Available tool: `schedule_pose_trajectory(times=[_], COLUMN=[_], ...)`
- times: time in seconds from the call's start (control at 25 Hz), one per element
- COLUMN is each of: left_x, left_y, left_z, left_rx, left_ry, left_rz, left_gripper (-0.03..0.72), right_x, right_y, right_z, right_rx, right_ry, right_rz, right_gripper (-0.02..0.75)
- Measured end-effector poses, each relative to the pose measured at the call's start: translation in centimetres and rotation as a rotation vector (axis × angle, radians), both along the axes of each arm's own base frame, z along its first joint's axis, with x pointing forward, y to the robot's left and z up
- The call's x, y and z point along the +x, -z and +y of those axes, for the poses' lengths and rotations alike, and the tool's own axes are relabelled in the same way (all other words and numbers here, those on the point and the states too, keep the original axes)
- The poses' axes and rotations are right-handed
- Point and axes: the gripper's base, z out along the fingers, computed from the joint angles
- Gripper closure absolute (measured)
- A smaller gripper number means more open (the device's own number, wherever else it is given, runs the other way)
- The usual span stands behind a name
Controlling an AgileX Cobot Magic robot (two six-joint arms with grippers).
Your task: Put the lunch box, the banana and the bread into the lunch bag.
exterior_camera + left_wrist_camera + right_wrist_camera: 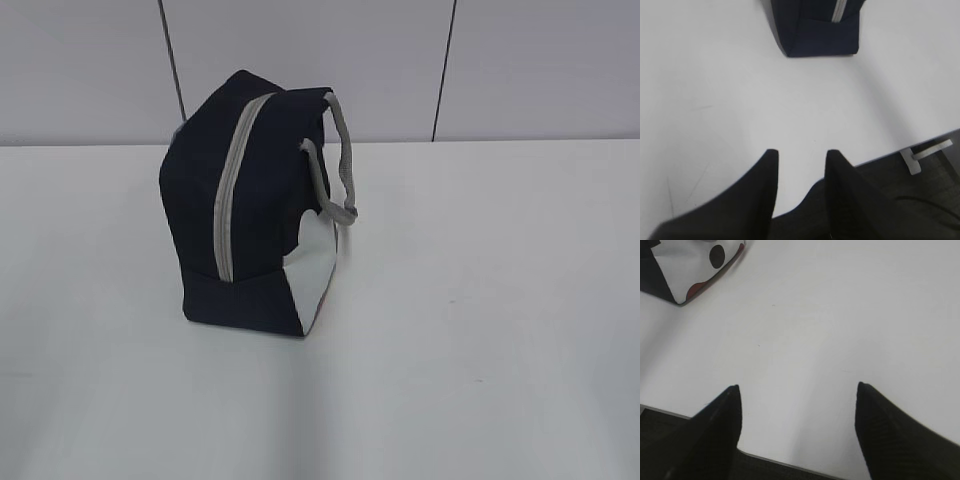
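Navy fabric marks the bag, which stands alone on the white table, left of the middle in the exterior view. Its grey zipper runs down the face turned to the camera and looks closed along the stretch that shows. One grey handle loops out to the right near the top, and a white side panel faces right and down. Banana, bread and box show in no view; whether they are inside the bag cannot be told.

From the left wrist, the left tool sits well above the table's near edge, its two dark fingers parted by a modest gap with nothing between them. The bag's navy bottom corner lies well ahead of it, at the top of that view and a little right of the tool's line, with bare table between the two.

From the right wrist, the right tool stands wide open, fingers far apart and holding nothing, also near the table's edge. A corner of the bag's white panel, printed with a black dot and a red patch, sits at the upper left of that view, well apart from the tool and off to its left.
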Motion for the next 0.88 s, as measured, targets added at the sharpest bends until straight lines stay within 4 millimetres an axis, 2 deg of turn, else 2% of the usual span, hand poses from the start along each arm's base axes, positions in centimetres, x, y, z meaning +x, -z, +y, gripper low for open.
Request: schedule_pose_trajectory(times=[0.44, 0.88], left_x=[-2.2, -2.7], left_y=[-0.1, 0.0], left_z=[0.0, -0.1], left_rx=[0.003, 0.003], left_ry=[-0.231, -0.253], left_rz=[-0.169, -0.194], left_gripper=[0.443, 0.444], right_x=[-0.2, -0.2], right_y=[0.0, 0.0], right_z=[0.2, 0.3], right_rx=[0.000, 0.000], right_ry=[0.243, 0.287], right_rz=[-0.002, -0.002], right_gripper=[0.215, 0.215])
